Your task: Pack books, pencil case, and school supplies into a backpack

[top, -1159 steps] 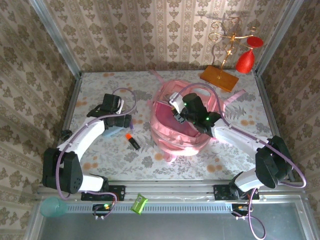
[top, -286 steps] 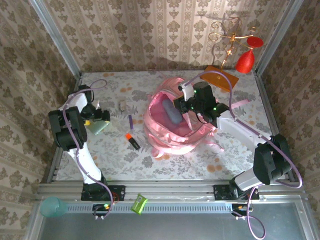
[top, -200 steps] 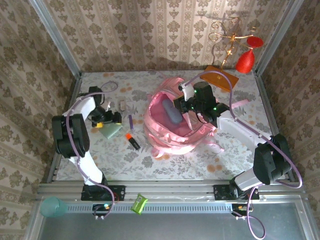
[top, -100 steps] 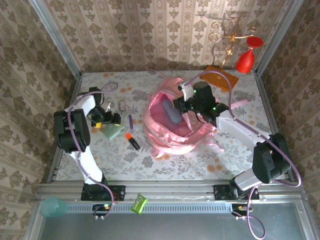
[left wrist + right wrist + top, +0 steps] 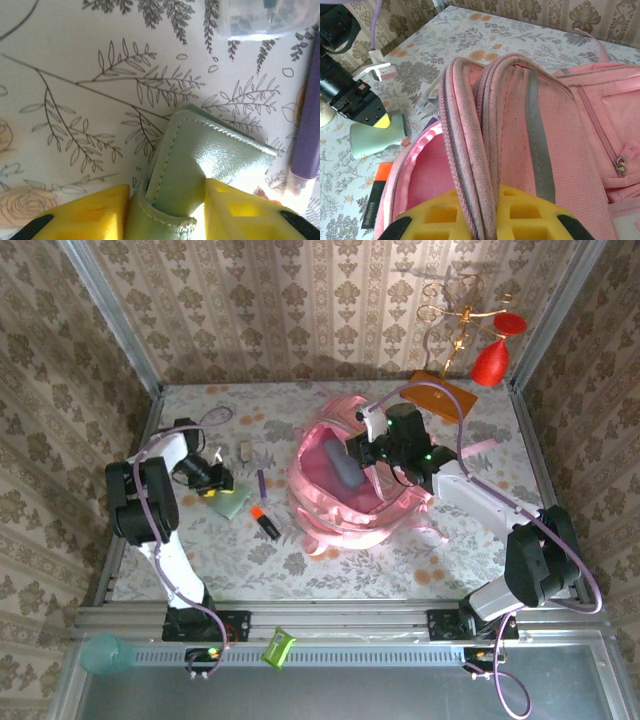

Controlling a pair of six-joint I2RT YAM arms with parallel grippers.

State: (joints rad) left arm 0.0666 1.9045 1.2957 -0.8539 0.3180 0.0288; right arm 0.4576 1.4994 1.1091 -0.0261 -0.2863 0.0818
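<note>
In the top view the pencil case (image 5: 228,505) lies on the table (image 5: 250,560) at left centre. Its long axis runs down-right from the left gripper (image 5: 213,490), which is clamped on its upper-left end. In the left wrist view, both yellow pads (image 5: 95,212) press the green case. The backpack (image 5: 350,505) sits to its right, at frame centre. The right gripper (image 5: 358,454) is closed on its pink rim, propping the mouth. Only 1 arm, the left, is near the case.

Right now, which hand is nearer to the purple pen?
Left. The left hand grips the green pencil case right beside the purple pen; the right hand is farther off to the pen's right, pinching the backpack at its rim.
</note>
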